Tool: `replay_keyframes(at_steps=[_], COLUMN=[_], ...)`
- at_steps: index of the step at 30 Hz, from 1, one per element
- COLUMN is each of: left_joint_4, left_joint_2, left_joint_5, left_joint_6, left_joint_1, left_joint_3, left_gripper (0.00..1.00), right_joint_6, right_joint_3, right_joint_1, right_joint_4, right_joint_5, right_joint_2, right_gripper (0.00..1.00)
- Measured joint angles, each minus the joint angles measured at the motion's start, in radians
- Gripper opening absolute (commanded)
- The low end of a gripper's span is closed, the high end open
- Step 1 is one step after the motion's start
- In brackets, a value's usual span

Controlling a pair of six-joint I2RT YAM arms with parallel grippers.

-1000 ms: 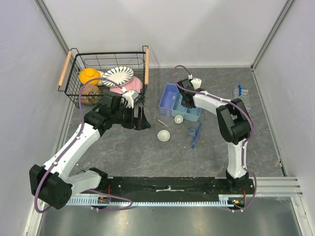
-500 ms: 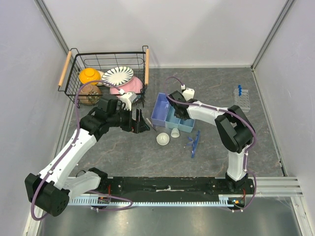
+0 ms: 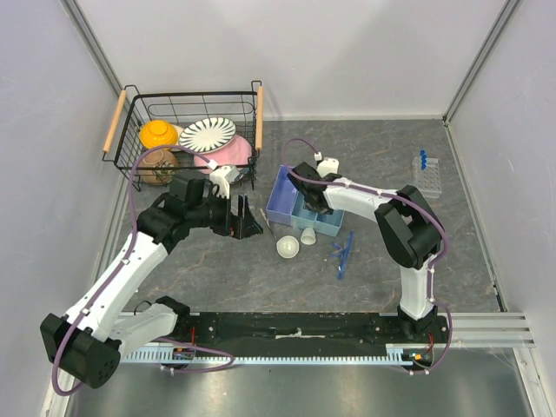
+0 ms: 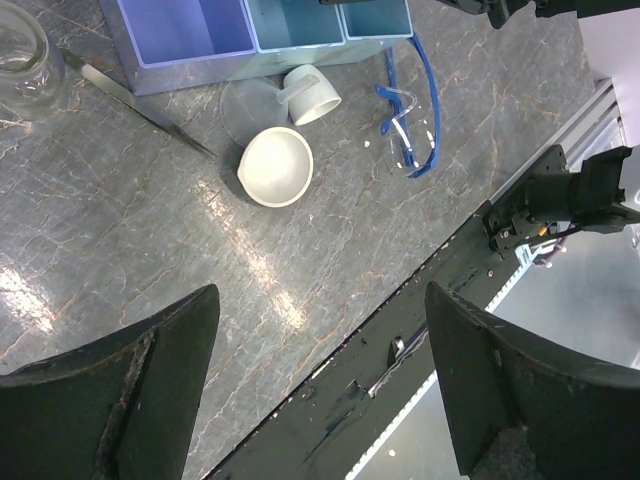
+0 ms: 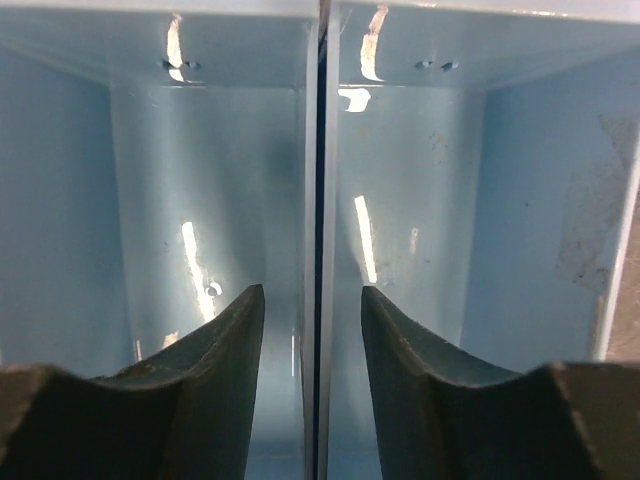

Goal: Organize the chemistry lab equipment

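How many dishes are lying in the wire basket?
4: an orange bowl at the far left, a striped plate beside it, a pink bowl at the near right, a brown bowl at the near left. The left arm may hide more.

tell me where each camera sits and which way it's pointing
Top external: above and behind the robot, looking down on the table; left arm and right arm show.
Left wrist: looks down at the white dish and tiny cup; open left hand frames the bottom.
Right wrist: points into the blue tray; right hand straddles its divider.
Shared: top and left wrist views both show dish, cup and tray.
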Motion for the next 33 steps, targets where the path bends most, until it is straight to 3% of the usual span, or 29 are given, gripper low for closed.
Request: replay_keyframes(at_steps=[4,12,21,26,33], left_joint_4=[-0.003,-0.026,-0.054,-0.077,-0.098], left_joint_2=[0.009,0.029,0.012,-0.024,-0.121], left_joint_5=[-0.002,-0.012,-0.022,-0.032,-0.067], left_joint_6=[0.0,0.001,0.02,0.044,0.06], left_joint_1=[-0.001,-0.001,-0.001,-0.001,-0.001], left_joint_3=[0.0,0.013,0.071,0.071,0.069], left_gripper=[0.92,0.92,1.0,1.0,0.96], right_joint_6=[-0.03,-0.097,-0.272,-0.447,-0.605], right_joint_3=[0.025,0.106,-0.002,-0.05,-0.06], right_joint_1=[0.006,0.005,0.047,0.153,0.371], right_joint_4=[-0.064,-0.153,-0.122,-0.133,-0.243], right_joint_5=[0.027,0.094,0.054,-0.034,-0.068], right_joint_2=[0.008,-0.014,-0.354,-0.515,-0.609], right_gripper=[0.64,0.65,0.65,0.7,0.72])
